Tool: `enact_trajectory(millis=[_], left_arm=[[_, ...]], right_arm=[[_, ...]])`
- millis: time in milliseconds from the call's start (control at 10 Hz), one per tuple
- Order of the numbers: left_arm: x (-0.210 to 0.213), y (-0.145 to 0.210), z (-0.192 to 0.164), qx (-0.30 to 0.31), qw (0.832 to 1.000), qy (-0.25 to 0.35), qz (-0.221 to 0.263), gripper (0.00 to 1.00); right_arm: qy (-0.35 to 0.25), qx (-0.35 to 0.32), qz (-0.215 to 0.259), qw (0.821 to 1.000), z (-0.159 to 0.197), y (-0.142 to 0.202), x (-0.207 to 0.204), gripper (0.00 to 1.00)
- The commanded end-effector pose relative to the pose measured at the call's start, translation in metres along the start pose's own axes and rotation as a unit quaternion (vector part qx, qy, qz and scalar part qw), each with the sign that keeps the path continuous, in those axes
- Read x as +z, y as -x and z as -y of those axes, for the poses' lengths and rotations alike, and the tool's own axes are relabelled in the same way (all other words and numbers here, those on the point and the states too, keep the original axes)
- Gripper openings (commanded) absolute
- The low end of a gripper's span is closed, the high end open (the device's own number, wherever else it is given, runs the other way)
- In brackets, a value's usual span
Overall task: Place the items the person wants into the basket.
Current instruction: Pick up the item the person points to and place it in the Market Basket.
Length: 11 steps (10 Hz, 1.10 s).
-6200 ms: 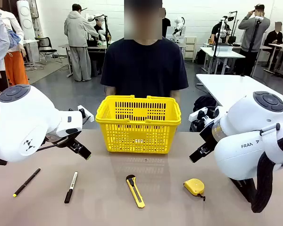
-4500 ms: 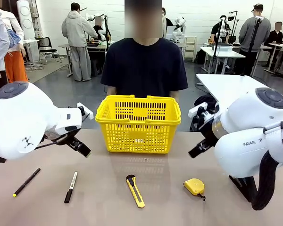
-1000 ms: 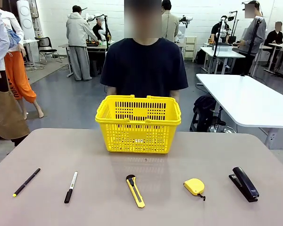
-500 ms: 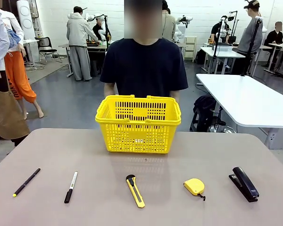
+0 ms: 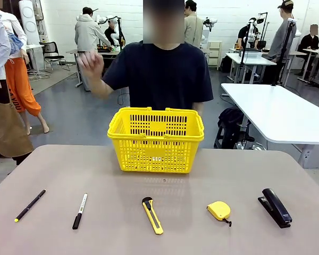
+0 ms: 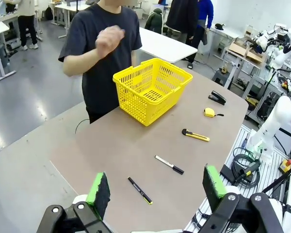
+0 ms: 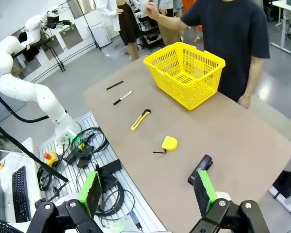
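Waiting step, by judgement: left gripper [image 6: 156, 188] and right gripper [image 7: 147, 190] are held open, empty, while marker [image 5: 80, 211], utility knife [image 5: 152, 215] and tape measure [image 5: 219, 211] lie in a near row before the far basket [image 5: 156, 139]; the person's raised hand [image 5: 90, 62] must be read next.

Before us a grey-brown table [image 5: 228, 175], yellow basket [image 5: 156, 141] upright at its far middle, along our near side a spaced row, thin black pen [image 5: 30, 205], black marker [image 5: 80, 211], utility knife [image 5: 152, 215], yellow tape measure [image 5: 219, 211], black stapler [image 5: 276, 207]
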<state>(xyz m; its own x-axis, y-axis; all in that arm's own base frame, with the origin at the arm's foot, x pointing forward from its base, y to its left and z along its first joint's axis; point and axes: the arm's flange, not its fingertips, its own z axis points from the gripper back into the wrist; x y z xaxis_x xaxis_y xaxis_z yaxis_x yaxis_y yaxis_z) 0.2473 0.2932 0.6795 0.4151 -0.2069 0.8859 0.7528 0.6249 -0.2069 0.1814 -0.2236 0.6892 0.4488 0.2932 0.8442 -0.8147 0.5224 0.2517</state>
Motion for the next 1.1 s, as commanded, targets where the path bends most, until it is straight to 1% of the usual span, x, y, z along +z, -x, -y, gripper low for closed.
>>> enact_trajectory(millis=[0,1000], left_arm=[[0.0011,-0.0003,0.0004,-0.013,1.000,0.003,0.005,1.00],[0.0011,-0.0003,0.0004,-0.013,1.000,0.003,0.005,1.00]], right_arm=[[-0.004,0.011,0.003,1.000,-0.0009,-0.0017,0.0006,1.00],[-0.004,0.011,0.003,1.000,-0.0009,-0.0017,0.0006,1.00]])
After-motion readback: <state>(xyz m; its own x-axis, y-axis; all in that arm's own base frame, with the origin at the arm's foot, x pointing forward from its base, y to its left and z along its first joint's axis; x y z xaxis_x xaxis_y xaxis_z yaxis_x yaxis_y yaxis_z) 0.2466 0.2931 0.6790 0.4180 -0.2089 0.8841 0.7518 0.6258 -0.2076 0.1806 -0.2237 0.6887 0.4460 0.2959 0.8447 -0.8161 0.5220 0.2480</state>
